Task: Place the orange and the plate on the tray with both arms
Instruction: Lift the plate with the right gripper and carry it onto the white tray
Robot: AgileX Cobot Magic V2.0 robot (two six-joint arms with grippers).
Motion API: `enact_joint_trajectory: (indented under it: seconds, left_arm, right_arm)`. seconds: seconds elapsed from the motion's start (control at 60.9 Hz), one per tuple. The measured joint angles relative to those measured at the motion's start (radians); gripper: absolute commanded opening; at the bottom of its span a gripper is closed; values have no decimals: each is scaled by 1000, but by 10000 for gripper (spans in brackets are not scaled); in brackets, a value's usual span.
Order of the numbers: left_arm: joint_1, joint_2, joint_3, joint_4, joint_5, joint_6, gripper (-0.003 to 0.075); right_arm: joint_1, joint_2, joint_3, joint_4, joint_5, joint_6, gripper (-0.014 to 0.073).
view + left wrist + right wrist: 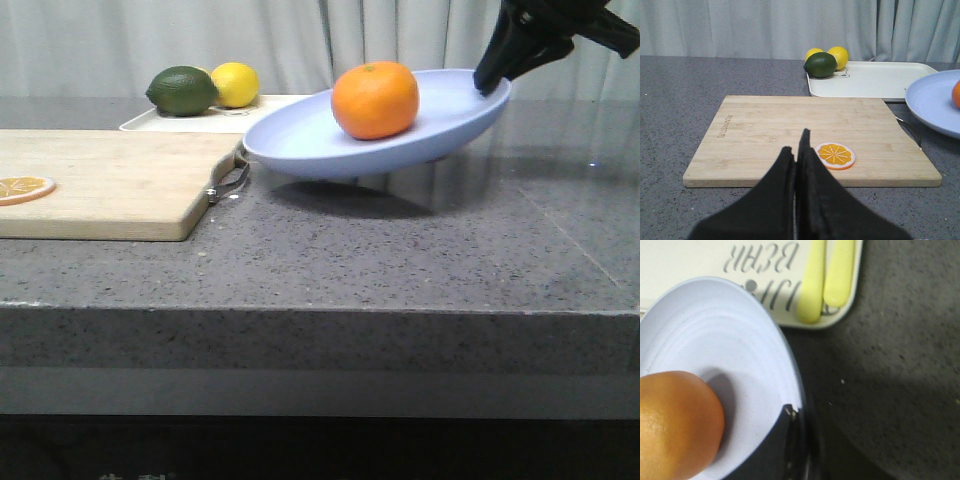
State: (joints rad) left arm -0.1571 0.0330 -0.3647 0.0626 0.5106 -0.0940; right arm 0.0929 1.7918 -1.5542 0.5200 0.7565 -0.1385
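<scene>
The orange (375,99) sits in the pale lavender-blue plate (300,140), which hangs tilted above the counter. My right gripper (492,80) is shut on the plate's right rim and holds it up; in the right wrist view the gripper (796,416) pinches the rim beside the orange (675,425) on the plate (730,340). The white tray (160,122) lies at the back left, also in the left wrist view (875,80) and the right wrist view (685,260). My left gripper (799,145) is shut and empty over the wooden board (765,135).
A light wooden cutting board (110,180) with a metal handle (228,180) holds a dried orange slice (835,155). An avocado (182,91) and a lemon (235,84) sit on the tray. Yellow utensils (812,280) lie at the tray's corner.
</scene>
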Motion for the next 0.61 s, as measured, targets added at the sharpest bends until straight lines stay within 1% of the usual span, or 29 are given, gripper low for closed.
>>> enact_joint_trajectory:
  seconds: [0.164,0.23,0.394,0.607]
  left_arm:
    - [0,0,0,0,0,0,-18]
    - [0,0,0,0,0,0,-18]
    - [0,0,1,0,0,0,-18]
    - [0,0,1,0,0,0,-18]
  right_arm:
    - [0,139,-205,98,55,12,-62]
    - [0,193,-281,117,71,24,-62]
    - [0,358,-504,124,90,65,-62]
    - [1,536,-745,124,98,132,-62]
